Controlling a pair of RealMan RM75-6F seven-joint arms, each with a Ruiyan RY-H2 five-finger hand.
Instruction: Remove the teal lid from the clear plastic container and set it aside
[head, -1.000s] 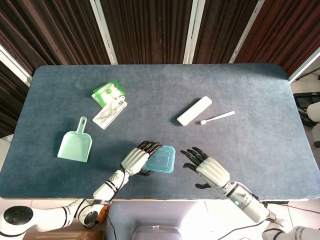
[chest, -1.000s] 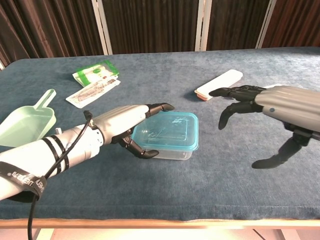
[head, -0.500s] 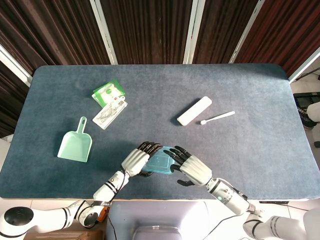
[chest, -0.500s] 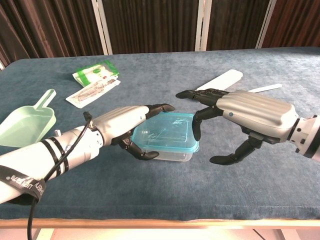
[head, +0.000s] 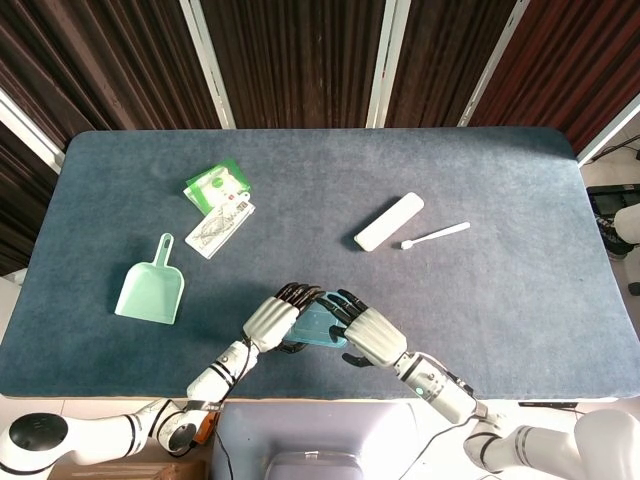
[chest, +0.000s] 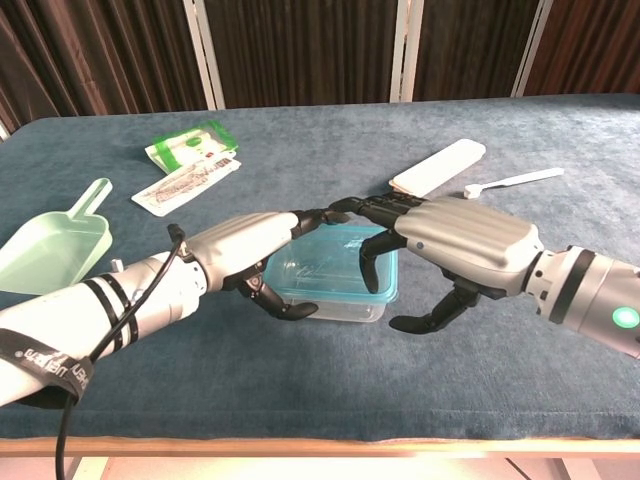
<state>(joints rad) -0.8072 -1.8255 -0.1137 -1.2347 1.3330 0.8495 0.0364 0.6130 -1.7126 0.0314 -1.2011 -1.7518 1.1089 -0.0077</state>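
My left hand (chest: 245, 250) grips the clear plastic container (chest: 330, 288); my right hand (chest: 450, 240), fingers spread, arches over its teal lid (chest: 325, 258). No writing legible.

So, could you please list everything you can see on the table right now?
container: one, clear plastic, near edge, between the hands.
lid: one, teal, still on the container.
scoop: one, pale green, left side.
packets: one green, with a white one beside it, far left.
case: one, white, oblong, right of centre.
toothbrush: one, white, beside the case.
table: one, blue-grey cloth.
left hand: holds the container's left side.
right hand: fingers over the lid.
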